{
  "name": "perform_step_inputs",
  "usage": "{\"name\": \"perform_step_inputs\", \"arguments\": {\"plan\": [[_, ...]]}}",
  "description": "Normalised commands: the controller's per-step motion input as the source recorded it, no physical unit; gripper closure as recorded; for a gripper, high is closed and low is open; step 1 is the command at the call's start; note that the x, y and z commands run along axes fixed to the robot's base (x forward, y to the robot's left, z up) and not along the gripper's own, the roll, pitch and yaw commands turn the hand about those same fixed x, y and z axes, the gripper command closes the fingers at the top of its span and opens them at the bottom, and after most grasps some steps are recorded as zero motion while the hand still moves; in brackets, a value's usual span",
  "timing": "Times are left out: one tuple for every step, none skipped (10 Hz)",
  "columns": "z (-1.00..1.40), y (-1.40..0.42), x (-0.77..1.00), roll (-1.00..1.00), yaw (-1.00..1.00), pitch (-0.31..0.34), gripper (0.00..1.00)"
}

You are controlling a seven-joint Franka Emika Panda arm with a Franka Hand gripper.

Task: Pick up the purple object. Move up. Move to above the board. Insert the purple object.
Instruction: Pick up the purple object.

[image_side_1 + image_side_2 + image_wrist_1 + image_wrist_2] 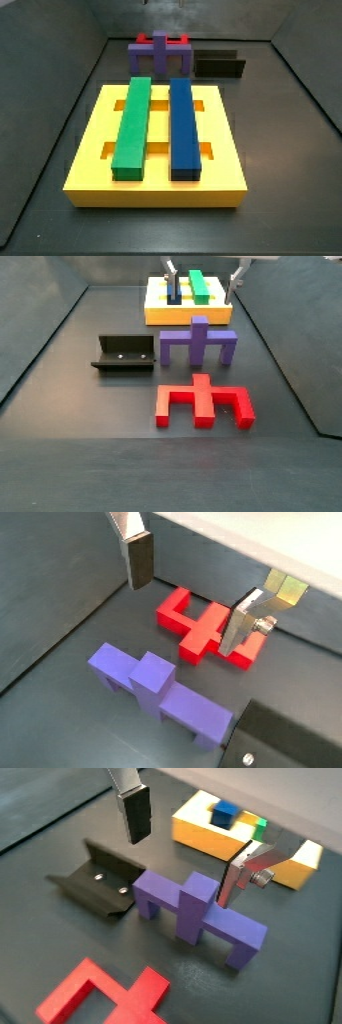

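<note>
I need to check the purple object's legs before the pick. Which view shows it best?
A side view: the purple object stands front-on, legs clear, the open hand above. Both wrist views show it obliquely from above. In a side view it is far, behind the board.

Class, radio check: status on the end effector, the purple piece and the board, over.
End effector open, empty, above the purple object. Purple object on the floor, ungrasped. Board carries green bar and blue bar; red piece apart, nothing blocking.

One purple object, one red piece, one board, apparently two bars.
</note>
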Motion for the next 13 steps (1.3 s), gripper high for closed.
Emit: {"name": "perform_step_inputs", "arguments": {"plan": [[-0.06, -0.05, 0.0, -0.17, -0.97, -0.159, 0.0], [-0.06, -0.05, 0.0, -0.17, -0.97, -0.16, 0.0], [-0.05, -0.05, 0.0, -0.17, -0.97, -0.161, 0.0], [-0.17, -0.11, 0.0, -0.09, -0.98, -0.13, 0.0], [-0.24, -0.14, 0.0, -0.05, -0.98, -0.11, 0.0], [-0.25, -0.14, 0.0, -0.05, -0.98, -0.116, 0.0], [-0.26, -0.11, 0.0, -0.09, -0.98, -0.163, 0.0], [-0.26, -0.09, 0.0, -0.1, -0.98, -0.183, 0.0], [-0.25, -0.08, 0.0, -0.11, -0.98, -0.179, 0.0], [-0.22, -0.07, 0.0, -0.12, -0.98, -0.164, 0.0], [-0.2, -0.07, 0.0, -0.12, -0.98, -0.156, 0.0], [-0.17, -0.07, 0.0, -0.12, -0.98, -0.139, 0.0], [-0.16, -0.07, 0.0, -0.13, -0.98, -0.129, 0.0]]}}
